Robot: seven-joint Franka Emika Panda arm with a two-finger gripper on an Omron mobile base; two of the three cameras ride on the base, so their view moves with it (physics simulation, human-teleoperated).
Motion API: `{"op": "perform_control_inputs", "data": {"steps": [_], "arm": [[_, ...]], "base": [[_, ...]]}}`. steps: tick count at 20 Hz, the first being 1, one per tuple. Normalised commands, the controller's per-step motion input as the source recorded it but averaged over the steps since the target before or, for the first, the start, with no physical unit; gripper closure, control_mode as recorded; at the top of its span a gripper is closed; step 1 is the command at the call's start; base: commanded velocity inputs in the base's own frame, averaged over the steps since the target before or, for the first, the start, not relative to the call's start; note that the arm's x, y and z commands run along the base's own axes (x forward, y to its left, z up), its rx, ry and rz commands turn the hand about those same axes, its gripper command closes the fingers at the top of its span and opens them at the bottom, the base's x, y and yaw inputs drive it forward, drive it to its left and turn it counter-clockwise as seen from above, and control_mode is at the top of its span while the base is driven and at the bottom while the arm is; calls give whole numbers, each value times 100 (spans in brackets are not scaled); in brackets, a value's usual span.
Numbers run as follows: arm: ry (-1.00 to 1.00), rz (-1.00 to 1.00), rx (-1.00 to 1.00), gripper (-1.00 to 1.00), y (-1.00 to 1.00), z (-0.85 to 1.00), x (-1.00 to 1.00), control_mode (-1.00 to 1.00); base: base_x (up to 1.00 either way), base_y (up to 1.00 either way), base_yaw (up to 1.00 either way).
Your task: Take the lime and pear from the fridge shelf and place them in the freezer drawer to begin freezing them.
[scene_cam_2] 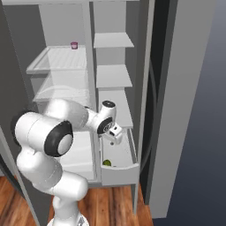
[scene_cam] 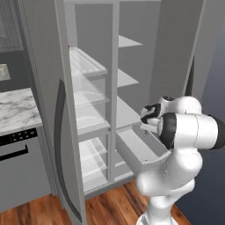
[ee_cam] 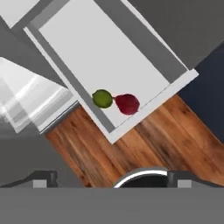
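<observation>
Gripper (scene_cam_2: 115, 133) hangs above pulled-out freezer drawer (scene_cam_2: 131, 152), points down; holds nothing, fingers apart as far as hand view allows to judge. In left base view gripper (scene_cam: 148, 119) sits over drawer's back part (scene_cam: 136, 151). Below it, in hand view, lime (ee_cam: 102, 98) and pear (ee_cam: 127, 104) lie inside drawer (ee_cam: 105, 48), touching each other, near front wall and one side wall. Lime (scene_cam_2: 107, 163) also visible in drawer's front corner in right base view. Small pink-purple cup (scene_cam_2: 74, 45) stands on upper fridge shelf (scene_cam_2: 53, 62), well apart. Wooden floor (ee_cam: 144, 140) under drawer.

White arm bent forward, pincer (scene_cam_2: 115, 137) pointing down, empty
</observation>
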Motion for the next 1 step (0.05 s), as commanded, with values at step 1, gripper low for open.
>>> {"op": "perform_control_inputs", "data": {"steps": [1], "arm": [[-1,-1,0,-100,1,73,-38,-100]], "base": [[0,0,0]]}}
